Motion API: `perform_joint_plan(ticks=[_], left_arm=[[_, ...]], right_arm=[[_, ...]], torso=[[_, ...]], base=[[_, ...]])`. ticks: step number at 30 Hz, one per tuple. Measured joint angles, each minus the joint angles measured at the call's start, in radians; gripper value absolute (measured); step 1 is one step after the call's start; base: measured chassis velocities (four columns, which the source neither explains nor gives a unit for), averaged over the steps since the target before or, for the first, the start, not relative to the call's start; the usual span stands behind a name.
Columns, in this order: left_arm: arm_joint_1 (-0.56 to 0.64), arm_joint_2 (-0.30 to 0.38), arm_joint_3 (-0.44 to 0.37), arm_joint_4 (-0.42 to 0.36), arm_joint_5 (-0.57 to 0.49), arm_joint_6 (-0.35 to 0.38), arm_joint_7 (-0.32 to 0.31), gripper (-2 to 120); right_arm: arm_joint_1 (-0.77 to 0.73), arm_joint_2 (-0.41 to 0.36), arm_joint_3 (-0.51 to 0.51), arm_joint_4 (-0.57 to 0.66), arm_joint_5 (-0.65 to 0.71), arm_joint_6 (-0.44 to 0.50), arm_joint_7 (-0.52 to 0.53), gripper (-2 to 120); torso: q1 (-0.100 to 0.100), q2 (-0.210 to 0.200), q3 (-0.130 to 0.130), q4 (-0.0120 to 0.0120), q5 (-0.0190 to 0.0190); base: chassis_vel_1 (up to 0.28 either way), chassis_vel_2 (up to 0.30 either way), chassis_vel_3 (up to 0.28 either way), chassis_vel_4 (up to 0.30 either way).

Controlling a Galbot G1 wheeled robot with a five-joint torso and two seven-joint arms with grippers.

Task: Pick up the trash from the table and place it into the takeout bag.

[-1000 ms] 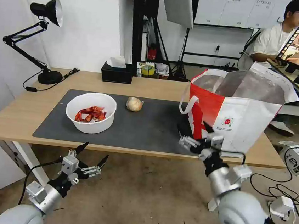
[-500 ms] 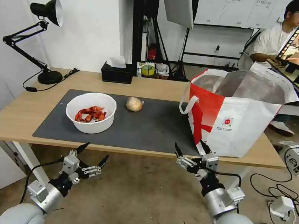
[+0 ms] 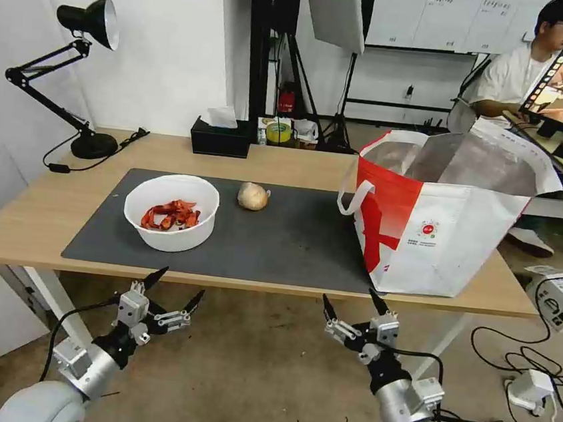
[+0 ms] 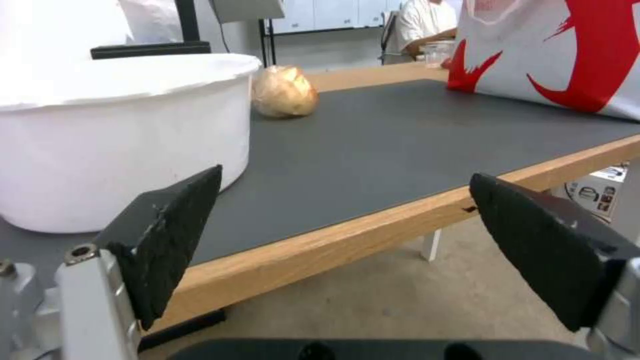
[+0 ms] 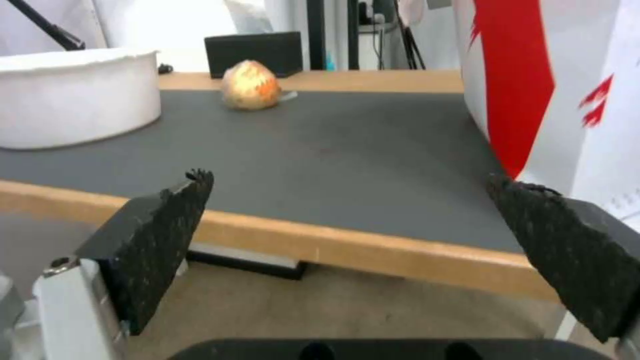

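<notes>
Right gripper pulled back from bag to below table edge, fingers apart, empty. Left gripper parked, spread. Bowl, ball remain.

From head height we look forward and down across the table; both wrist cameras sit low before its near edge, facing inward, sharing the mat and tan ball.

Bright, even indoor light fills the room, and shadows under the table are soft. The white bowl glares almost featureless in the left wrist view. Both wrist views look soft, their backgrounds blurred.
</notes>
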Motion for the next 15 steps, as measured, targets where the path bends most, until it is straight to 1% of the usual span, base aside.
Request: perform_joint_plan(ticks=[15], left_arm=[[0.002,0.008,0.0,0.008,0.0,-0.009,0.0,100]], right_arm=[[0.029,0.021,-0.014,-0.031,-0.008,0.0,0.0,100]], torso=[[0.0,0.0,0.0,0.0,0.0]], base=[[0.0,0.0,0.0,0.0]])
